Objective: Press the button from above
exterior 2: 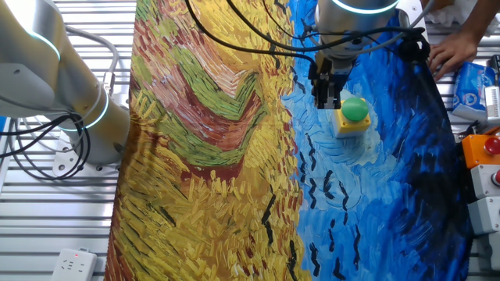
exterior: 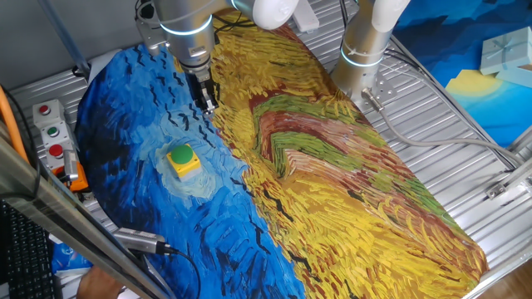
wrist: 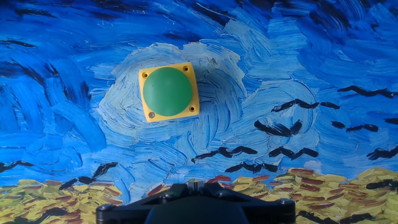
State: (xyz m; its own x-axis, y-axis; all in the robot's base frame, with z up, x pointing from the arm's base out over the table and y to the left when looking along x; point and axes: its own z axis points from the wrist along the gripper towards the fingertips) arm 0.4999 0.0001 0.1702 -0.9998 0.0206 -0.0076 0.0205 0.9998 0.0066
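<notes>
Task thing: the button (exterior: 183,158), a green dome on a small square yellow base, stands upright on the blue part of the painted cloth (exterior: 332,158) that covers the table.
Button position, one fixed view: left of the cloth's middle, nearer the camera than the gripper.
Button position, hand view: upper left of centre (wrist: 168,91), with all four corners of the base showing.
Tool: the gripper (exterior: 204,100) hangs from the arm with its fingers pointing down, above the cloth and apart from the button.
Tool position, the other fixed view: the gripper (exterior 2: 326,94) appears just left of the dome (exterior 2: 355,109); whether it overlaps the dome or stands off to the side cannot be settled from this angle.
Tool state: closed. The hand view shows the fingertips together.
Progress: judged early. The dome looks unpressed, and nothing touches it.
Remaining: judged as bringing the gripper over the dome, lowering it, and pressing.
Hidden: the hand view shows only a dark part of the gripper at the bottom edge, with the fingers closed together.
Cut off: a grey control box (exterior: 51,137) with small red and green buttons lies at the left edge.
Bystander: a person's hand (exterior 2: 453,51) rests at the far right in the other fixed view.
</notes>
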